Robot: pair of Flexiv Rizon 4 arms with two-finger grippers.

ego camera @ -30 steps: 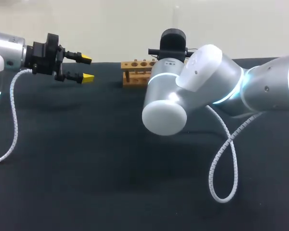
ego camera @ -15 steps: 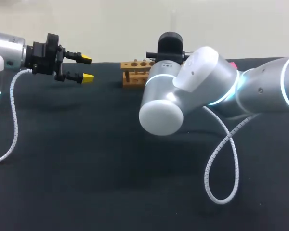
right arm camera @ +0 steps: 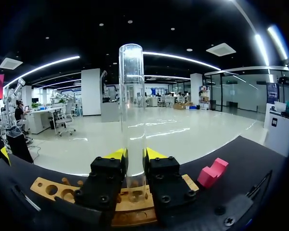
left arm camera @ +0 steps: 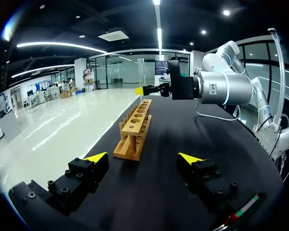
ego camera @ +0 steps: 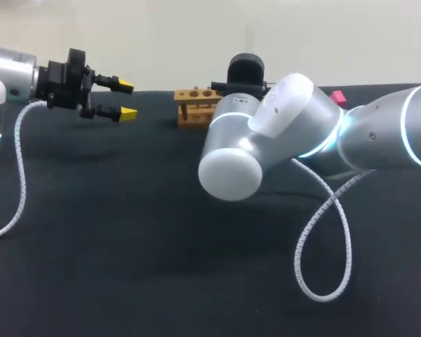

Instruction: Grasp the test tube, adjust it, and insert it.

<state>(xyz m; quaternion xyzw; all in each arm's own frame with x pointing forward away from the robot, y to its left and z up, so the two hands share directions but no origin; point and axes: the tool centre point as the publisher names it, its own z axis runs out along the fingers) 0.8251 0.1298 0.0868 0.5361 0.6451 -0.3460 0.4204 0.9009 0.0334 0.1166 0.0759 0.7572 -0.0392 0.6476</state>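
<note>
The right gripper is clenched on 1 clear test tube, holding it upright over the wooden rack. The left gripper hangs released, well apart from both.

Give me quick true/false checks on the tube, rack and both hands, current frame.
1. The right hand is shut on the test tube, which stands upright. True.
2. The left hand holds the rack. False: it is open and empty, short of the rack.
3. The rack lies tipped on its side. False: it stands on the table, holes up.
4. A pink block lies on the table near the rack. True.
</note>
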